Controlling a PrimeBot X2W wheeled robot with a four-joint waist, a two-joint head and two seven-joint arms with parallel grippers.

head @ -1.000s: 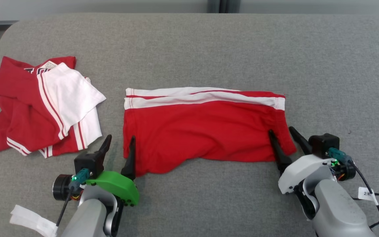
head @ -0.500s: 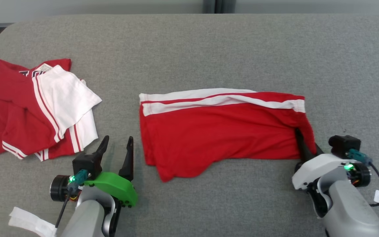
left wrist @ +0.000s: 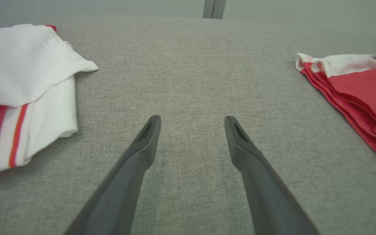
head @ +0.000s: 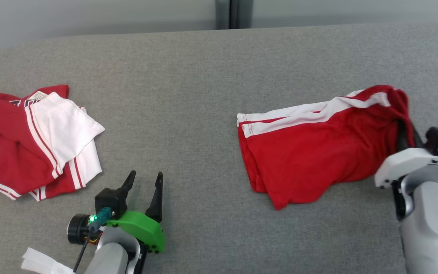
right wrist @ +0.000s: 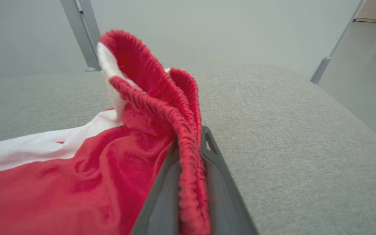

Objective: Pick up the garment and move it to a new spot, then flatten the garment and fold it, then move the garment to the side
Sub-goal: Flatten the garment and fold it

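The garment (head: 310,152) is a pair of folded red shorts with white side stripes, lying on the right half of the grey table (head: 188,95). My right gripper (head: 409,139) is shut on its right end, where the ribbed waistband (right wrist: 188,130) is pinched between the two fingers and bunches up above them. That end is raised and crumpled; the rest trails flat to the left. My left gripper (head: 145,177) stands open over bare table at the lower left, well apart from the garment (left wrist: 364,88), with nothing between its fingers (left wrist: 148,137).
A loose pile of red and white clothes (head: 32,140) lies at the table's left side, near the left gripper (left wrist: 192,120). The table's right edge (right wrist: 354,114) drops to the floor close to the right gripper (right wrist: 189,143). A white strap (head: 40,262) hangs by the left arm.
The right gripper has shut on the garment's right end and dragged it to the right, away from the left gripper. The left gripper stays open. The head view has shifted.
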